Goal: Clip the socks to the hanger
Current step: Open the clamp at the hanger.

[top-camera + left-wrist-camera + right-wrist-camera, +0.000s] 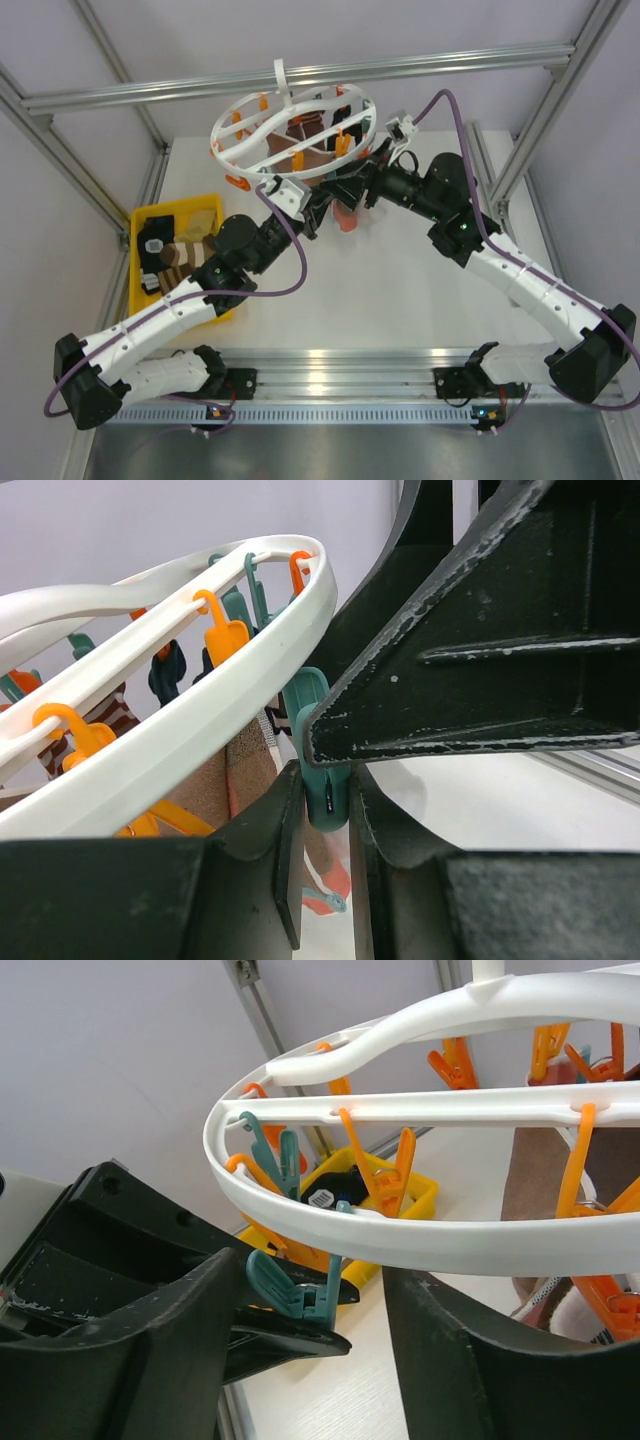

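You look down on a white table (400, 300) boxed in by an aluminium frame (300, 82), with a crossbar along the far side and slanted posts at both flanks. Pale lilac-grey walls (180, 30) stand behind it. A metal rail (340, 368) along the near edge shows a bright glare.

Your top camera looks steeply down from above and behind the arm bases (85, 385), far enough to take in the whole table (400, 300). Each wrist camera sits close to the hanger (283, 100) rim, looking slightly down past its own fingers (250, 880): the left onto a teal clip (325, 790), the right toward the yellow tray (425, 1195). All three views share the hanger.
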`<control>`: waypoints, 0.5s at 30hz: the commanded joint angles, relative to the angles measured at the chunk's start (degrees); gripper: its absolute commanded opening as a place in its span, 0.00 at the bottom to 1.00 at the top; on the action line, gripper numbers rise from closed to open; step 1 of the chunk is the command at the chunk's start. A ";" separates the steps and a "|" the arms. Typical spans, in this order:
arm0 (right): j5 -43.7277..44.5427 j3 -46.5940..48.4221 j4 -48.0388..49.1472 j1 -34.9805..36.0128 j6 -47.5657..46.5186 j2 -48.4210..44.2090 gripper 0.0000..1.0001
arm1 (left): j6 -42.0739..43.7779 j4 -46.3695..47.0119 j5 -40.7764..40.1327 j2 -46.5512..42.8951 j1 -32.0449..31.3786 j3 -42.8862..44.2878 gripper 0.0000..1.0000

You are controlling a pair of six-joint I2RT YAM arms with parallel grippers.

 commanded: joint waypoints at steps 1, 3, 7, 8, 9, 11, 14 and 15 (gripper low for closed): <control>1.14 0.44 2.14 0.57 -1.64 0.63 0.57 | -0.50 0.69 9.71 0.48 -1.59 1.07 0.00; 1.66 0.44 2.14 0.57 -1.64 0.63 0.52 | -0.50 0.26 10.15 0.57 -1.68 1.25 0.00; 2.19 0.97 1.52 0.57 -2.25 0.98 0.33 | -0.76 -0.53 11.03 0.57 -1.59 1.52 0.03; 2.02 1.06 1.26 0.57 -2.25 0.98 0.28 | -0.76 -0.80 11.03 0.40 -1.59 1.60 0.06; 1.93 1.23 0.91 0.57 -2.43 0.90 0.22 | -0.94 -1.06 11.03 0.22 -1.59 1.69 0.09; 1.76 1.41 0.82 0.57 -2.51 0.63 0.17 | -1.03 -2.73 11.21 -0.92 -1.59 1.87 0.31; 1.32 1.59 0.20 0.48 -2.78 0.46 0.06 | 0.02 -7.19 13.58 -3.82 -1.59 1.52 0.47; 1.23 1.59 0.12 0.40 -2.87 0.46 0.01 | 0.55 -8.96 14.54 -4.87 -1.68 1.52 0.47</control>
